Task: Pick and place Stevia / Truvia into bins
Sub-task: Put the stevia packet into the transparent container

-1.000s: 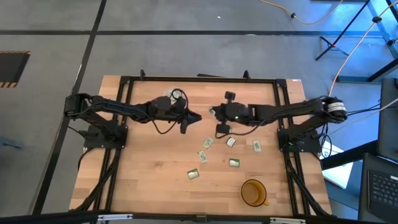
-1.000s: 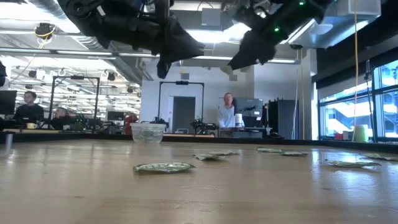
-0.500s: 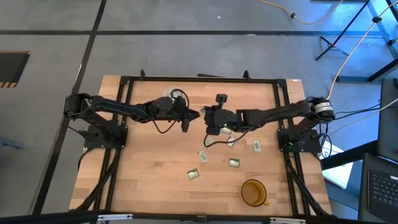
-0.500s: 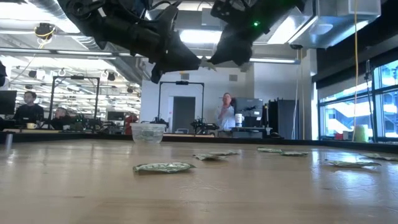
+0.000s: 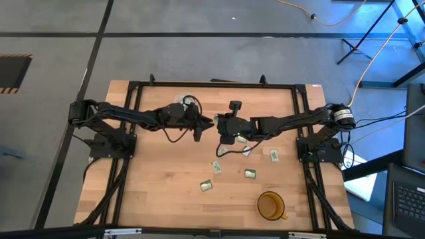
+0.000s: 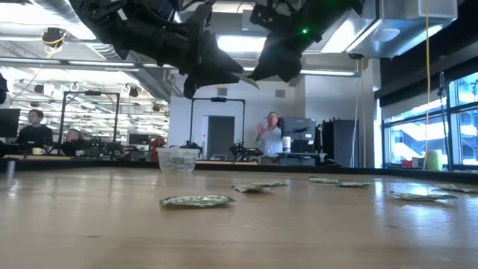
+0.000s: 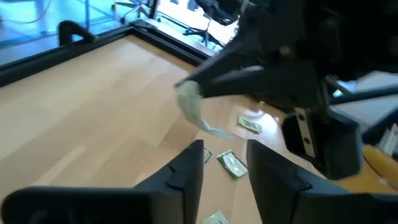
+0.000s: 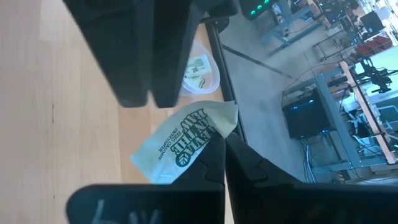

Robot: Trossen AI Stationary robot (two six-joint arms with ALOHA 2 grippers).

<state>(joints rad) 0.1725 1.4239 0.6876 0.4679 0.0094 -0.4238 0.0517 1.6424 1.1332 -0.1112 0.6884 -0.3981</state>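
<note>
My right gripper [image 5: 220, 125] is shut on one green and white Truvia sachet [image 8: 183, 143] and holds it in the air over the middle of the table. My left gripper [image 7: 224, 152] is open, level and just left of it, fingertips close to the sachet [image 7: 191, 104] without touching. The small clear cup [image 6: 178, 159], with sachets inside, stands near the far edge, partly under my left arm [image 5: 184, 103]. Several more sachets [image 5: 216, 166] lie flat right of the table's middle. My right gripper pinches the sachet between its two fingertips at one end [image 8: 214, 132]. The fingers come slanting down from the table's right. The sachet is lifted clear of the table, and its free end [image 7: 216, 130] slants down toward my left gripper.
An amber cup [image 5: 270, 205] stands near the near right corner. A black frame [image 5: 199, 84] runs round the table. Bare wood [image 5: 153, 179] lies on the near left. People [image 6: 270, 134] are in the room beyond the far edge.
My right gripper has moved a little toward the table's left, turning slightly, and has carried the sachet up to my left gripper's fingertips. My left gripper has tipped up a little to face it.
</note>
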